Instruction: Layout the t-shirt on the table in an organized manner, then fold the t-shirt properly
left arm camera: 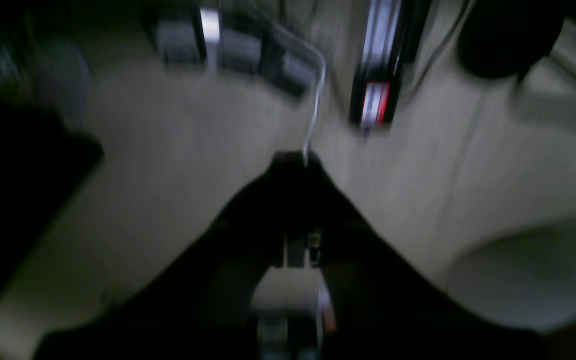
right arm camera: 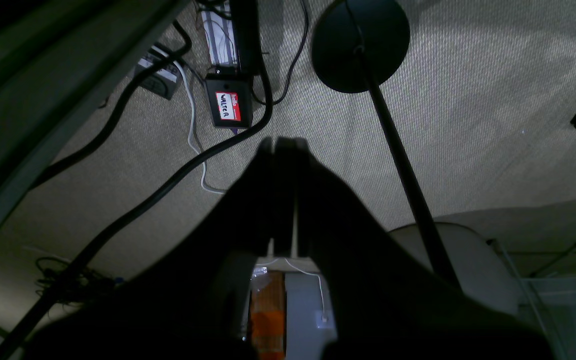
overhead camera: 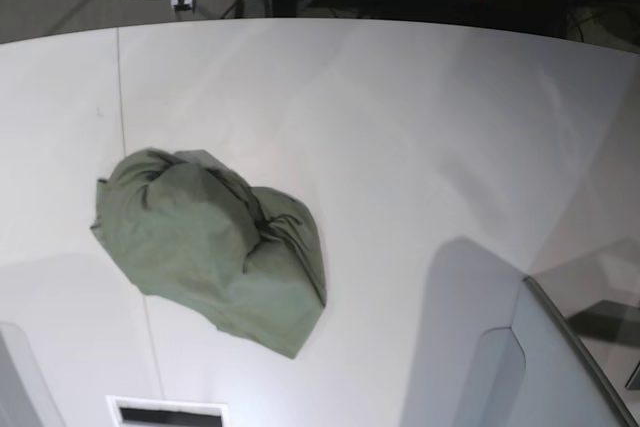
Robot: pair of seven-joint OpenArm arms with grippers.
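Note:
The olive-green t-shirt [overhead camera: 212, 247] lies crumpled in a heap on the left half of the white table [overhead camera: 400, 137] in the base view, its sleeves and collar hidden in the folds. Both arms show at the top edge of that view. In the left wrist view my left gripper [left arm camera: 298, 157] is shut, blurred, over carpeted floor with nothing between its fingers. Over the floor in the right wrist view, my right gripper [right arm camera: 282, 142] is also shut and empty. The shirt appears in neither wrist view.
A thin dark seam [overhead camera: 128, 147] runs down the table's left side. A grey angled panel [overhead camera: 545, 367] stands at the lower right of the base view. Cables [right arm camera: 168, 185], a labelled box [right arm camera: 229, 106] and a lamp base [right arm camera: 360, 45] lie on the floor.

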